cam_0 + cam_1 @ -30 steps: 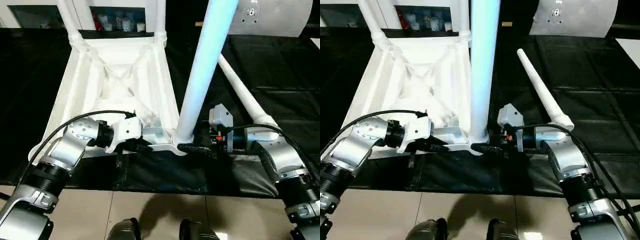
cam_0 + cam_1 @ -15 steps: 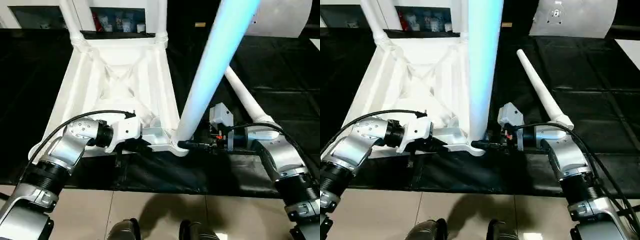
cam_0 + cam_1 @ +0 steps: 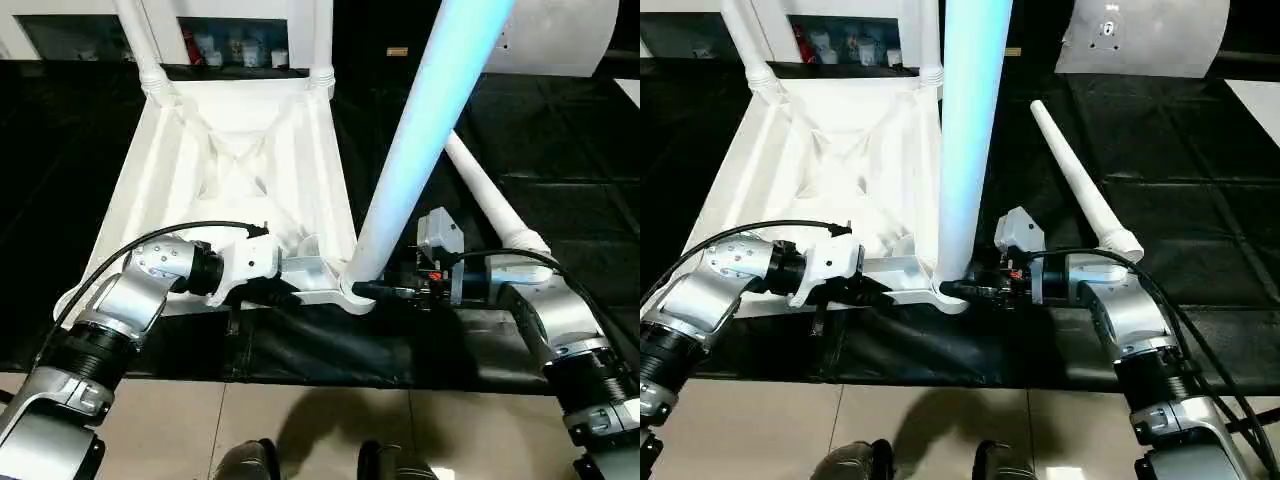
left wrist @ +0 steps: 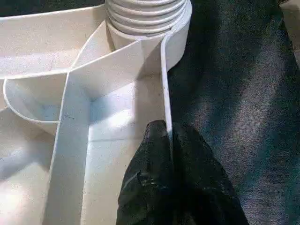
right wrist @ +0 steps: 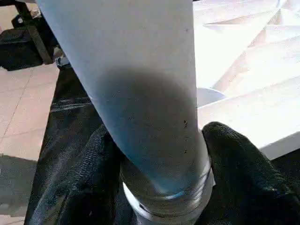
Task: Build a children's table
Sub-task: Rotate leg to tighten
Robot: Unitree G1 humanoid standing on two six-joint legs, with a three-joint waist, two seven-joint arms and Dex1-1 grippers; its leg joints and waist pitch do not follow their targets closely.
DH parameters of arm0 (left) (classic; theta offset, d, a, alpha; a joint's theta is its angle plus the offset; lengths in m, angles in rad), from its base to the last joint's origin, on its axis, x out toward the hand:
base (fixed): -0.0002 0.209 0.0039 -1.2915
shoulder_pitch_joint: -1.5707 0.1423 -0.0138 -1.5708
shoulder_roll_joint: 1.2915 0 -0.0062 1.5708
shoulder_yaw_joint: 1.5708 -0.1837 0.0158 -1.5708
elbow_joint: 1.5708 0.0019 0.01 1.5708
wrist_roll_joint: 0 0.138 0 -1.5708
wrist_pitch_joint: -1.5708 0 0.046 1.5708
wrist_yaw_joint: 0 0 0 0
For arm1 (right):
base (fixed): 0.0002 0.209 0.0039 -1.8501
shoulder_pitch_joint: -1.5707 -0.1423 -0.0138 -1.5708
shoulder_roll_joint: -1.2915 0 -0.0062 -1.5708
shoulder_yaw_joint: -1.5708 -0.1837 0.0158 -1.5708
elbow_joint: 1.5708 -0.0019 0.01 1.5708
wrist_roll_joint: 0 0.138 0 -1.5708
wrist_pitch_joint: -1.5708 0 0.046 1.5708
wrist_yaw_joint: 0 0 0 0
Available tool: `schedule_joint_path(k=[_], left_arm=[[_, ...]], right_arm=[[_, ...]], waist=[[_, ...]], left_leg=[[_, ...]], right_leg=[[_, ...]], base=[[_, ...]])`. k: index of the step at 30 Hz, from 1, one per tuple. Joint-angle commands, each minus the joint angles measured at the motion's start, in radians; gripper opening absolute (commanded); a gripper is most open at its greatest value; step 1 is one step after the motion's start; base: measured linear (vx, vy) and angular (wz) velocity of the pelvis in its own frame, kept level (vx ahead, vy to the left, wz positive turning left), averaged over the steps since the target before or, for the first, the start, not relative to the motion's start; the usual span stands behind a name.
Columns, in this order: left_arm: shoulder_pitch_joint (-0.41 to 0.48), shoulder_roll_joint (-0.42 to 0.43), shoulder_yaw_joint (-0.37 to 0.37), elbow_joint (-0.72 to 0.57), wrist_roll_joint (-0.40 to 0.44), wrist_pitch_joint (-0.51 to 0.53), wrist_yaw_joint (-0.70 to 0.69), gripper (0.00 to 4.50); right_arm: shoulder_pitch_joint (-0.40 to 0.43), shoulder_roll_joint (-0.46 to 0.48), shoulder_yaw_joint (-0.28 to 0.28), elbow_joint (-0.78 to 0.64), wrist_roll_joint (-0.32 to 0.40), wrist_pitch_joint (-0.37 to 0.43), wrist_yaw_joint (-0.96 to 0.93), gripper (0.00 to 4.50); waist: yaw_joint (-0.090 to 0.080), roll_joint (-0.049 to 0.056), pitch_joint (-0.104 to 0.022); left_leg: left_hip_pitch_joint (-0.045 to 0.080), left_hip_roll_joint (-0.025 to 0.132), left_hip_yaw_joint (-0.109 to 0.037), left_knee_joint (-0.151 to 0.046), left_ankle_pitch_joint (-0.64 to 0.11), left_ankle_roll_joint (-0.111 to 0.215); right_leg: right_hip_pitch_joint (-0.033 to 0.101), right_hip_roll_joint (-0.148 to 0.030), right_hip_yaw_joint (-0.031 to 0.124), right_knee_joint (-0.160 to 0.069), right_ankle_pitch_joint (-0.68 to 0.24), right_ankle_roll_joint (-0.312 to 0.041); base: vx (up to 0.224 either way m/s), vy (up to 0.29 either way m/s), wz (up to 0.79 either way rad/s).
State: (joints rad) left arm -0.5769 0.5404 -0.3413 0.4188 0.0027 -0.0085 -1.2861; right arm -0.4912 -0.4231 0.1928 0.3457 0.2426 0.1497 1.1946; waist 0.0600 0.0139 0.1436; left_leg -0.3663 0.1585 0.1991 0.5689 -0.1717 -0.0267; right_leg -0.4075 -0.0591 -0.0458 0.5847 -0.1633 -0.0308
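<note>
The children's table top (image 3: 240, 170) lies upside down on the black workbench, ribs up, with two white legs (image 3: 140, 40) standing in its far corner sockets. A third leg (image 3: 410, 160) rises from the near right corner socket, leaning slightly right. My right gripper (image 3: 372, 290) is shut on that leg's base, with one black finger (image 5: 239, 164) on each side just above the threaded collar (image 5: 164, 201). My left gripper (image 3: 285, 295) is shut on the top's thin near rim (image 4: 165, 84), left of that socket. A fourth leg (image 3: 490, 195) lies loose on the bench to the right.
The black sheet (image 3: 560, 130) covers the bench around the table top. A grey panel (image 3: 560, 40) leans at the back right, and a shelf with small items (image 3: 235, 45) stands behind. Tiled floor (image 3: 320, 420) and my feet (image 3: 250, 465) lie below the bench's near edge.
The near right leg's top has leaned further right. My right gripper's fingers have closed in around its base. The left gripper keeps its hold on the rim.
</note>
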Motion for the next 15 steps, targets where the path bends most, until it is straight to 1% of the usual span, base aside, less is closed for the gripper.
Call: schedule_joint_path(k=[1,2,3,5,6,7,8,9,10,11,13,14,15], left_arm=[[0.027,0.005,-0.059,-0.019,0.015,0.004,-0.078,0.00],[0.029,0.006,-0.059,-0.023,0.012,0.008,-0.081,0.00],[0.029,0.007,-0.059,-0.025,0.010,0.010,-0.083,0.00],[0.029,0.007,-0.059,-0.027,0.009,0.013,-0.085,0.00],[0.031,0.007,-0.058,-0.029,0.004,0.021,-0.088,0.00],[0.033,0.006,-0.057,-0.035,-0.002,0.030,-0.092,0.00],[0.033,0.006,-0.057,-0.037,-0.003,0.031,-0.093,0.00],[0.035,0.004,-0.055,-0.046,-0.012,0.042,-0.094,0.00],[0.036,0.004,-0.055,-0.046,-0.012,0.042,-0.094,0.00],[0.036,0.004,-0.055,-0.051,-0.015,0.046,-0.093,0.00],[0.037,0.004,-0.055,-0.056,-0.017,0.050,-0.092,0.00],[0.039,0.003,-0.053,-0.063,-0.020,0.057,-0.092,0.00],[0.040,0.003,-0.051,-0.067,-0.021,0.062,-0.092,0.00]], right_arm=[[0.048,0.005,0.049,0.062,-0.050,0.065,-0.029,2.43],[0.049,0.008,0.050,0.062,-0.052,0.067,-0.036,2.43],[0.049,0.010,0.052,0.063,-0.056,0.066,-0.042,2.43],[0.050,0.013,0.056,0.065,-0.062,0.071,-0.052,2.42],[0.050,0.016,0.055,0.064,-0.059,0.089,-0.059,2.41],[0.050,0.021,0.052,0.063,-0.052,0.124,-0.069,2.41],[0.050,0.023,0.051,0.062,-0.050,0.135,-0.072,2.41],[0.050,0.029,0.046,0.061,-0.038,0.174,-0.077,2.41],[0.050,0.029,0.046,0.061,-0.037,0.175,-0.077,2.41],[0.051,0.032,0.043,0.056,-0.029,0.192,-0.076,2.41],[0.052,0.034,0.041,0.050,-0.022,0.208,-0.076,2.41],[0.050,0.037,0.036,0.038,-0.012,0.236,-0.079,2.41],[0.048,0.038,0.032,0.028,-0.002,0.263,-0.081,2.41]], waist=[[0.000,0.008,-0.060],[0.001,0.014,-0.058],[-0.001,0.012,-0.058],[-0.002,0.012,-0.056],[-0.003,0.012,-0.054],[-0.004,0.011,-0.053],[-0.004,0.009,-0.052],[-0.005,0.006,-0.048],[-0.005,0.008,-0.048],[-0.006,0.007,-0.049],[-0.005,0.008,-0.051],[-0.007,0.004,-0.051],[-0.006,0.007,-0.052]], left_leg=[[0.018,0.076,-0.036,-0.069,-0.266,0.042],[0.019,0.076,-0.036,-0.070,-0.272,0.039],[0.019,0.076,-0.036,-0.071,-0.278,0.037],[0.020,0.076,-0.038,-0.074,-0.299,0.029],[0.022,0.077,-0.038,-0.075,-0.308,0.026],[0.022,0.077,-0.038,-0.076,-0.313,0.024],[0.023,0.077,-0.039,-0.077,-0.320,0.023],[0.024,0.077,-0.040,-0.079,-0.335,0.019],[0.027,0.077,-0.041,-0.080,-0.340,0.017],[0.028,0.079,-0.041,-0.080,-0.339,0.014],[0.027,0.080,-0.040,-0.082,-0.328,0.012],[0.028,0.079,-0.038,-0.083,-0.318,0.016],[0.026,0.080,-0.038,-0.083,-0.307,0.018]], right_leg=[[0.039,-0.091,0.054,-0.073,-0.342,-0.235],[0.038,-0.092,0.054,-0.073,-0.346,-0.235],[0.037,-0.092,0.054,-0.075,-0.349,-0.234],[0.037,-0.092,0.054,-0.077,-0.370,-0.230],[0.035,-0.092,0.055,-0.078,-0.383,-0.228],[0.035,-0.092,0.055,-0.080,-0.394,-0.225],[0.035,-0.094,0.056,-0.081,-0.414,-0.222],[0.033,-0.094,0.056,-0.085,-0.449,-0.212],[0.033,-0.095,0.057,-0.085,-0.460,-0.210],[0.032,-0.096,0.058,-0.086,-0.460,-0.210],[0.033,-0.095,0.058,-0.084,-0.436,-0.211],[0.034,-0.092,0.058,-0.084,-0.416,-0.214],[0.034,-0.094,0.059,-0.082,-0.401,-0.219]], base=[[0.000,0.000,0.00],[0.000,0.000,0.00],[0.000,0.000,0.00],[0.000,0.000,0.00],[0.000,0.000,0.00],[0.000,0.000,0.00],[0.000,0.000,0.00],[0.000,0.000,0.00],[0.000,0.000,0.00],[0.000,0.000,0.00],[0.000,0.000,0.00],[0.000,0.000,0.00],[0.000,0.000,0.00]])
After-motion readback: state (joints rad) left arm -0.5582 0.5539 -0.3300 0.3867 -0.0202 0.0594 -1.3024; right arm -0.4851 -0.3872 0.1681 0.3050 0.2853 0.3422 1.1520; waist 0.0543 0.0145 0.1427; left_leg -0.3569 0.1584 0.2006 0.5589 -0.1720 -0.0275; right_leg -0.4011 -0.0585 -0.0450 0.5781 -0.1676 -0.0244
